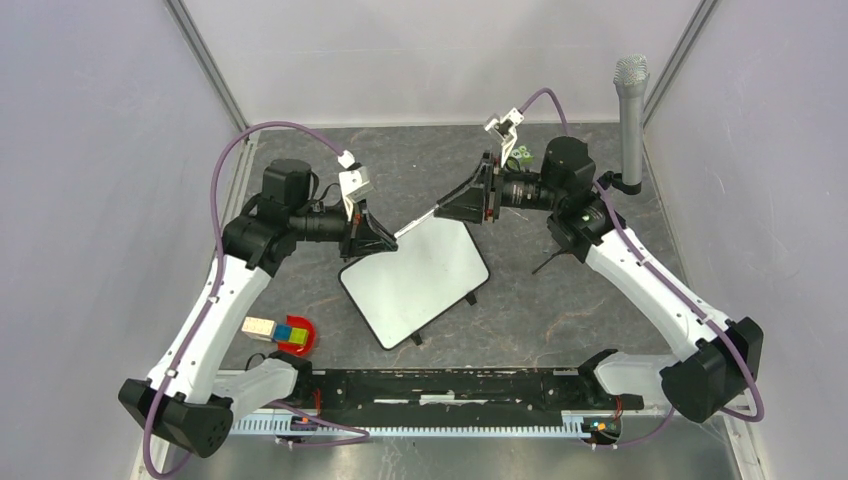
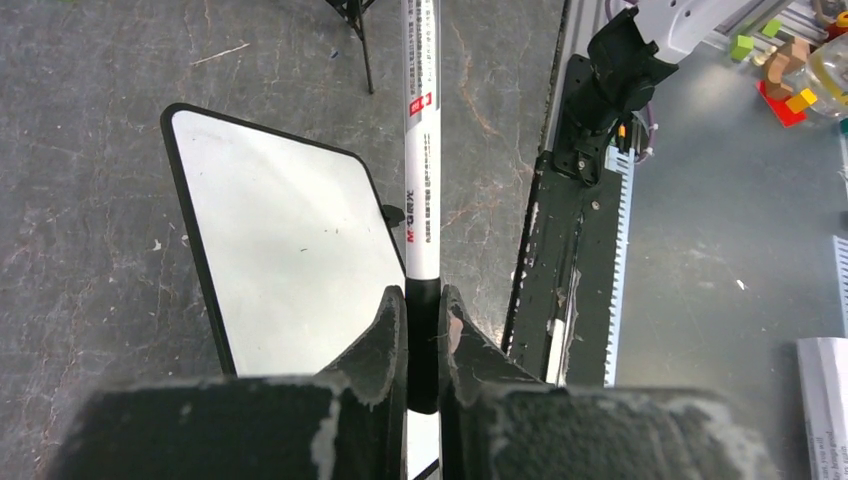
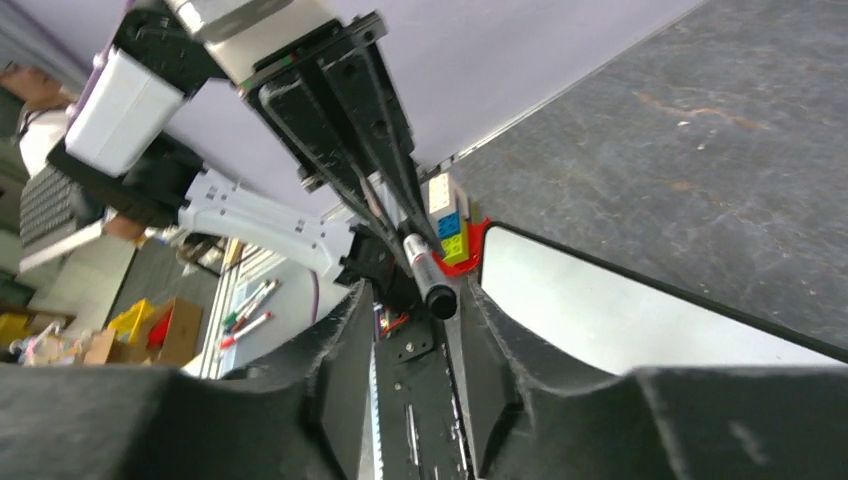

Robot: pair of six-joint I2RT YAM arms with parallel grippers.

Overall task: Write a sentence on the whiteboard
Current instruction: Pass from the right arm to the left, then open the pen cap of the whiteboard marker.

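The whiteboard (image 1: 415, 280) lies tilted on the table between the arms, its white face blank; no sentence shows on it. It also appears in the left wrist view as the whiteboard (image 2: 290, 240) and in the right wrist view as the whiteboard (image 3: 620, 310). A white marker (image 1: 418, 224) spans the gap between both grippers above the board's far corner. My left gripper (image 2: 423, 295) is shut on the marker's black end (image 2: 423, 340). My right gripper (image 3: 415, 290) is open, with the marker's other end (image 3: 438, 298) loose between its fingers, close to the right one.
A red bowl with coloured blocks (image 1: 295, 335) sits near the left arm. A grey microphone (image 1: 631, 110) stands at the back right. A black rail (image 1: 450, 390) runs along the near edge. A small black stand (image 1: 548, 262) is right of the board.
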